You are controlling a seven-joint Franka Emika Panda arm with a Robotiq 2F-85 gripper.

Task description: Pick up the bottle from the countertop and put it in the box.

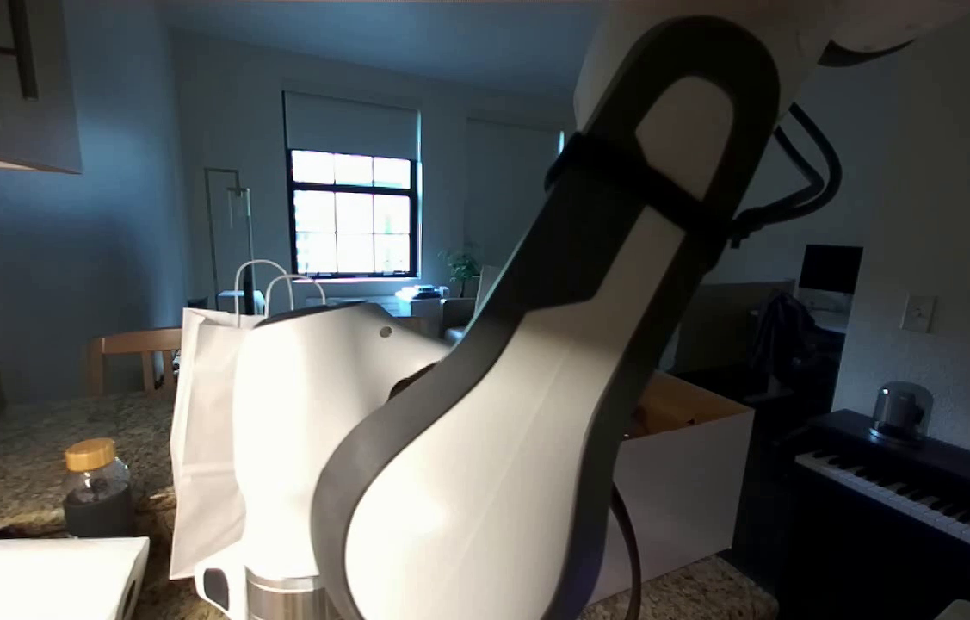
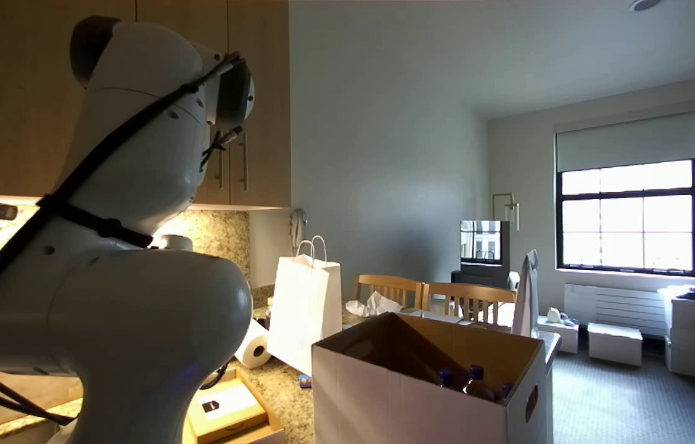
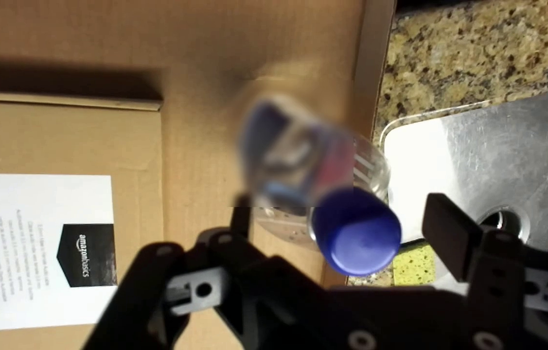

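A clear bottle (image 3: 298,165) with a blue cap shows in the wrist view, over the edge of a cardboard tray. Its body is blurred, and I cannot tell just what it stands on. My gripper (image 3: 342,211) is open around it. The cap lies between the fingers, with a gap on the right finger's side. The arm hides gripper and bottle in both exterior views. The white box (image 2: 378,404) stands open on the countertop (image 2: 295,398), with several blue-capped bottles inside. The box (image 1: 691,491) is partly behind the arm in an exterior view.
The cardboard tray (image 3: 215,43) holds a flat carton (image 3: 137,146). A metal sink (image 3: 536,131) and yellow sponge (image 3: 414,265) lie beside it. A white paper bag (image 2: 304,308) and paper roll (image 2: 253,348) stand near the box. A jar (image 1: 97,499) stands beyond the bag.
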